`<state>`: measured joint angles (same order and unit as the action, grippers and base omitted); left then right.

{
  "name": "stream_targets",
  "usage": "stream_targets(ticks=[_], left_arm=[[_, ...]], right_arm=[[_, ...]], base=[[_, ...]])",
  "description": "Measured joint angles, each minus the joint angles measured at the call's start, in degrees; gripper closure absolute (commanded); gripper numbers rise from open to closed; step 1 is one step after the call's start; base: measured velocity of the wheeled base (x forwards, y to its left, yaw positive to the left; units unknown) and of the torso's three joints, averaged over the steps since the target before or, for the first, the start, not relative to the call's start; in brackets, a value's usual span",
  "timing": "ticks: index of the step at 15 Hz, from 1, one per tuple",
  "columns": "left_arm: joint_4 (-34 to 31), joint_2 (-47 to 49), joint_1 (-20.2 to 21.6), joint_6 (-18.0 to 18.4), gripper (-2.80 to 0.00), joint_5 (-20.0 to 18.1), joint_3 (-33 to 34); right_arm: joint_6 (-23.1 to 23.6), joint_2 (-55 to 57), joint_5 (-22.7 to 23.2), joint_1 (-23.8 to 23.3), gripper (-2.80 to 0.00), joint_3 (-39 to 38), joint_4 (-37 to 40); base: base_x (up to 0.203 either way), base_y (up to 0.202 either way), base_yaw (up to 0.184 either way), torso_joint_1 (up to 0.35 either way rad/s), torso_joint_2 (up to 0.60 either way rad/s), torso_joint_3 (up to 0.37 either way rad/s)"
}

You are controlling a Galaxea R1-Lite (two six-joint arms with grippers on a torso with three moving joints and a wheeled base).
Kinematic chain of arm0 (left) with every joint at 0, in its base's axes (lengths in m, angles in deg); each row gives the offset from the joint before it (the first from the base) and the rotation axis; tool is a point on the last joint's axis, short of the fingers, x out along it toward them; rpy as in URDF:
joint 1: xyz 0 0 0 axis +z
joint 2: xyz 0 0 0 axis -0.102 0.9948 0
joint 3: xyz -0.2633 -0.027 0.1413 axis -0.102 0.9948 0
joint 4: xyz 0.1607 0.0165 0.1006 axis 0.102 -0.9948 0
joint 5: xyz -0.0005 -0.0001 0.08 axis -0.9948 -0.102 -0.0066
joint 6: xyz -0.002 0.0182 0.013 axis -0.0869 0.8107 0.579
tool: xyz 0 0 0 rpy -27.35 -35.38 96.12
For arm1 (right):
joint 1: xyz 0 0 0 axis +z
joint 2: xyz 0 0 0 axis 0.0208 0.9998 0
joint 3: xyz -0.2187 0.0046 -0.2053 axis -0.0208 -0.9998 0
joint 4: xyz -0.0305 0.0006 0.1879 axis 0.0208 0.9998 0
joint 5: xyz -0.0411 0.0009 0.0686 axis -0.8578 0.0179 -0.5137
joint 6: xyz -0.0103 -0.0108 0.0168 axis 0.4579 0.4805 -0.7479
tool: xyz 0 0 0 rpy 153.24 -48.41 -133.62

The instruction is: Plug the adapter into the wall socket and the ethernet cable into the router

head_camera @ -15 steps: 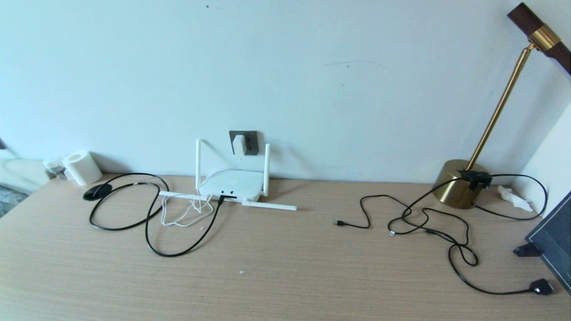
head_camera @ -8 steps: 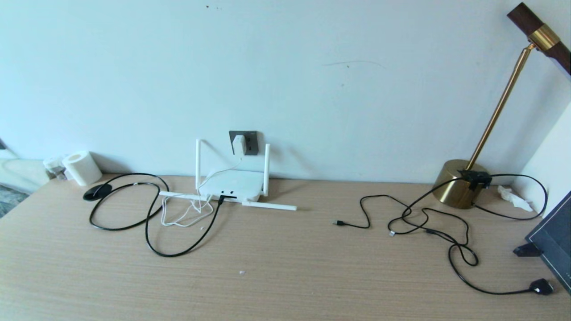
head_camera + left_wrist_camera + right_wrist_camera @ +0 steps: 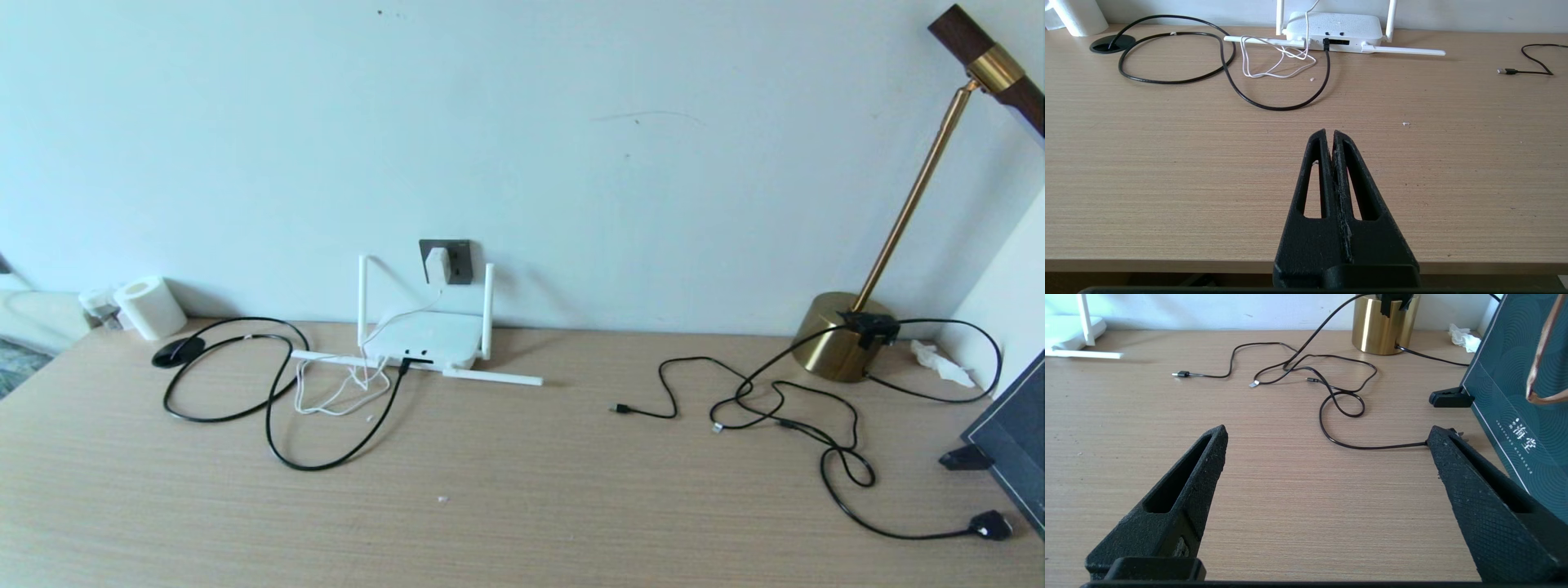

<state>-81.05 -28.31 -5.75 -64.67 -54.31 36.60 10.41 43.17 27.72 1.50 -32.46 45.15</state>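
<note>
The white adapter [image 3: 437, 265] sits in the dark grey wall socket [image 3: 457, 260] above the router [image 3: 424, 339], and its thin white cord hangs down to the desk. The black ethernet cable [image 3: 326, 461] loops over the desk, and its plug sits in a port on the router's front edge [image 3: 1326, 42]. Neither arm appears in the head view. My left gripper [image 3: 1329, 132] is shut and empty above the near desk edge, pointing at the router [image 3: 1333, 30]. My right gripper [image 3: 1327, 430] is open over bare desk with nothing between its fingers.
Thin black cables [image 3: 775, 400] tangle on the right, ending in a black plug [image 3: 989, 525]. A brass lamp base [image 3: 837, 335] stands at the back right, beside a dark box [image 3: 1519, 375]. A paper roll [image 3: 149, 306] and a black grommet [image 3: 177, 351] lie at the back left.
</note>
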Motion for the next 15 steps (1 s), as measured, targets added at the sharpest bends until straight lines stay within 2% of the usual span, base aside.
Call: stream_targets(ticks=[15], left_arm=[[0.2, 0.0, 0.0, 0.0, 0.00, 0.0, 0.0]], right_arm=[[-0.4, 0.0, 0.0, 0.0, -2.80, -0.1, -0.7]], base=[[0.000, 0.000, 0.000, 0.000, 0.00, 0.000]])
